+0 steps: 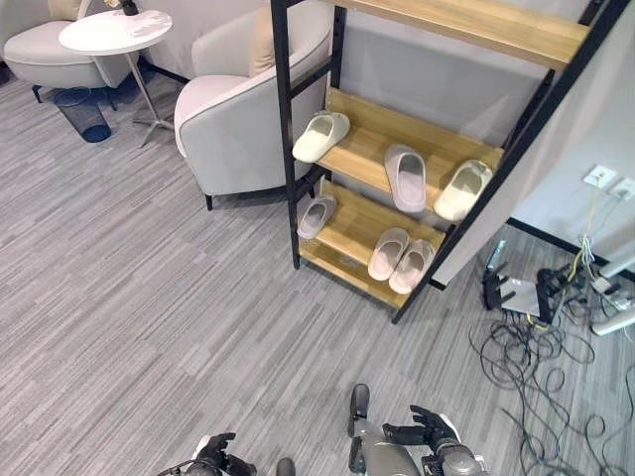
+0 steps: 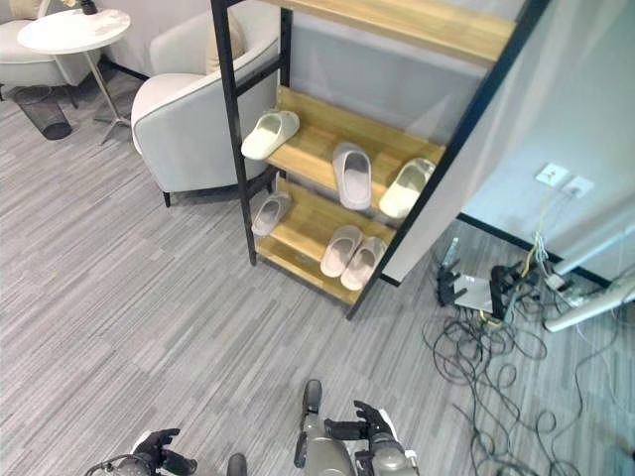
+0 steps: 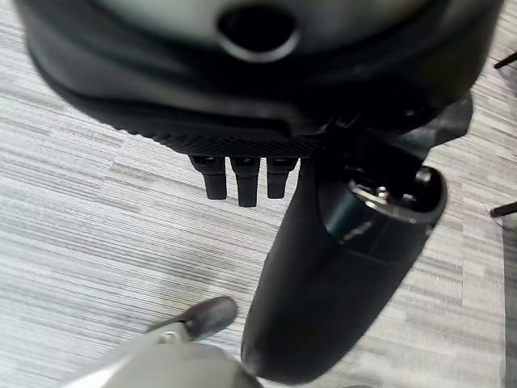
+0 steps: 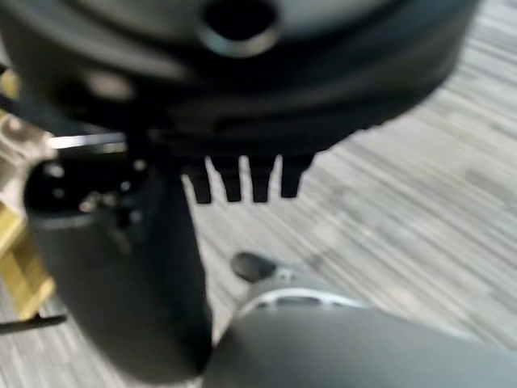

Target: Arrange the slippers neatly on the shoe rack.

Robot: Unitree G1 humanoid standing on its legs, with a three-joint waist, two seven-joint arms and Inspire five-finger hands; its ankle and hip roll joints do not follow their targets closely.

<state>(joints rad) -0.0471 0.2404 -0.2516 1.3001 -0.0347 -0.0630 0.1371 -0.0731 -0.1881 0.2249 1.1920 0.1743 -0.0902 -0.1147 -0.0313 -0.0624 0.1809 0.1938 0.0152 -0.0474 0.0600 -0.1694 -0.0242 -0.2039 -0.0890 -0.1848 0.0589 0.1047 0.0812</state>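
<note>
A black-framed shoe rack [image 1: 283, 149] with wooden shelves stands ahead. Its middle shelf holds a cream slipper [image 1: 320, 137] at the left, a pinkish-grey slipper [image 1: 406, 178] in the middle and a second cream slipper [image 1: 462, 189] at the right. On the lower shelf a grey slipper [image 1: 317, 215] lies alone at the left, and two pale pink slippers [image 1: 388, 253] [image 1: 412, 266] sit side by side. My left hand [image 1: 213, 458] and right hand [image 1: 427, 433] hang low over the floor, far from the rack. Both hands' fingers [image 3: 242, 184] [image 4: 242, 182] are straight and hold nothing.
A grey armchair [image 1: 238, 109] stands against the rack's left side. Farther left are a round white side table [image 1: 114, 32], a dark mesh bin [image 1: 81, 114] and another chair [image 1: 40, 50]. Loose cables and a router [image 1: 526, 297] lie on the floor right of the rack.
</note>
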